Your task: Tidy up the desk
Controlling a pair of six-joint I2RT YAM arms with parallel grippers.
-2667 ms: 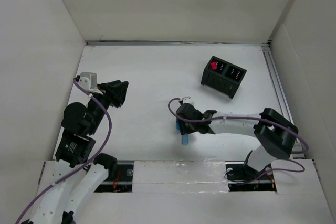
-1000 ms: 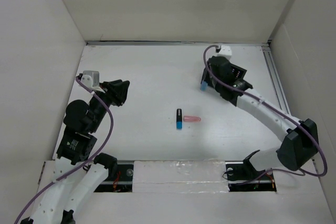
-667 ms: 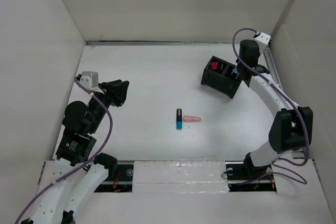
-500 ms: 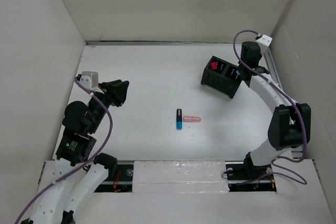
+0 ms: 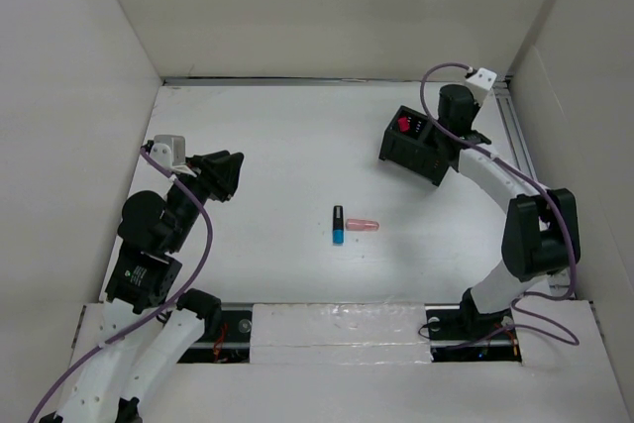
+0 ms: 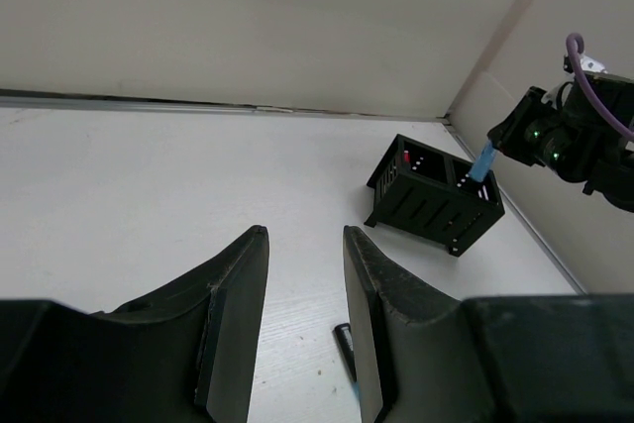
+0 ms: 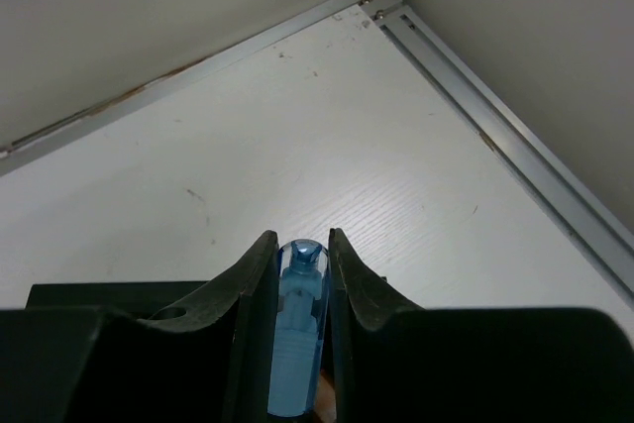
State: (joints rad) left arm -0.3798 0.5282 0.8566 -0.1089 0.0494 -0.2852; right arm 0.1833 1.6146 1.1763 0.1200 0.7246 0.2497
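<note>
Since the frame from nearly three seconds back, the right arm [image 5: 495, 170] has swung away from the middle of the counter [image 5: 277, 146] to the upper right of the top view, and in the last half second its wrist has edged left over the black organizer [image 5: 416, 146]. From my seat the counter fills the centre of the top view, running from the metal rail at the far wall down to the arm bases, with white wall panels on three sides. The left arm [image 5: 158, 225] is folded at the left of the frame, just as before, and the left fingers [image 6: 233, 314] stand apart with nothing between them, pointing across the counter toward the organizer. The organizer sits at an angle in the upper right, with something red [image 5: 403, 125] showing in its left compartment. The right fingers [image 7: 253, 314] are clamped on a blue pen [image 7: 295, 344], which hangs roughly upright above the organizer's right end; in the left wrist view its lower end reaches the rim there, but I cannot tell whether it is inside. Near the centre of the counter lie a blue-and-black marker [image 5: 338, 226] and, just beside it on the right, a small pink piece [image 5: 363, 225].
</note>
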